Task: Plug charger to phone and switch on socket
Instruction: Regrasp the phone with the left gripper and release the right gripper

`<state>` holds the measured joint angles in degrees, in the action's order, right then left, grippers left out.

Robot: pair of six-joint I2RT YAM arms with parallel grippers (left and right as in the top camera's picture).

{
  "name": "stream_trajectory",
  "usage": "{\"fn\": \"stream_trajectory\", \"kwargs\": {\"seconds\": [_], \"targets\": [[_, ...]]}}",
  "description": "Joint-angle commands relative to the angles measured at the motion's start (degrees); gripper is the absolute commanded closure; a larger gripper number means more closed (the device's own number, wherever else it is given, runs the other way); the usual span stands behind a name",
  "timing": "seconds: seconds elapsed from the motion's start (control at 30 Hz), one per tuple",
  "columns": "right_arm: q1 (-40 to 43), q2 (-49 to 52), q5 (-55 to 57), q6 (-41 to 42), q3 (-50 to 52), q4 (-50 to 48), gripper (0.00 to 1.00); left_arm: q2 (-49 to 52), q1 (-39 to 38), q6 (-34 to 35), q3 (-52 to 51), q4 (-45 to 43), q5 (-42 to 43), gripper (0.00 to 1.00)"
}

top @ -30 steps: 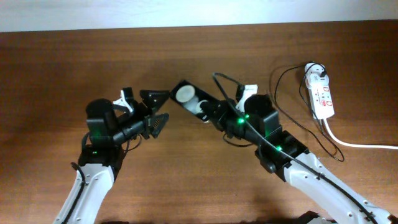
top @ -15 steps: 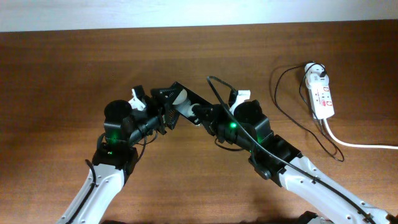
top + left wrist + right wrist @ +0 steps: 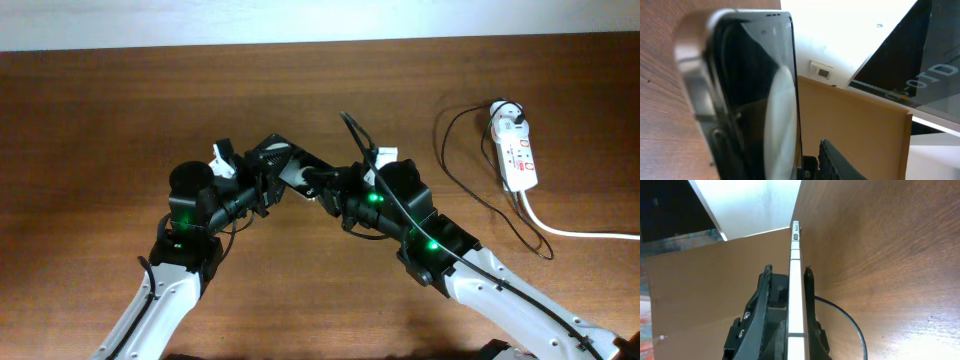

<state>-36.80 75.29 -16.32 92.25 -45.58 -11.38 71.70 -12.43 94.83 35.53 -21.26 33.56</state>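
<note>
Two robot arms meet over a brown wooden surface (image 3: 100, 110), well away from the socket (image 3: 519, 158). The phone (image 3: 292, 160) is raised between them.

The right fingers (image 3: 761, 302) are closed on the phone across its thin side, seen edge-on from the right wrist. The left fingers (image 3: 840, 162) reach the phone's end farthest from the socket. One ridged finger shows beside it and the other is hidden, so I cannot tell whether they grip.

To do this step well, one arm should probably keep the phone clamped firm and steady. Its port end should stay clear of both sets of fingers before the other arm lets go to fetch the plug.

The phone is a flat black slab with a pale metal rim and a white round patch on its face.

The charger (image 3: 447, 150) is a thin black cable. It loops from a white adapter seated at one end of the socket toward the right arm. Its plug tip is not visible.
</note>
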Motion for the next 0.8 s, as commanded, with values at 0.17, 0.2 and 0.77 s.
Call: {"fn": "stream_trajectory", "kwargs": {"seconds": [0.17, 0.2, 0.77], "targets": [[-1.1, 0.1, -4.7, 1.9, -0.7, -0.4, 0.96, 0.0, -0.3, -0.1, 0.2, -1.3, -0.4, 0.86], [-1.1, 0.1, -4.7, 1.9, -0.7, -0.4, 0.96, 0.0, -0.3, -0.1, 0.2, -1.4, -0.4, 0.9], [-1.0, 0.1, 6.1, -3.8, -0.7, 19.2, 0.44, 0.0, -0.2, -17.4, 0.2, 2.4, -4.5, 1.0]]}}
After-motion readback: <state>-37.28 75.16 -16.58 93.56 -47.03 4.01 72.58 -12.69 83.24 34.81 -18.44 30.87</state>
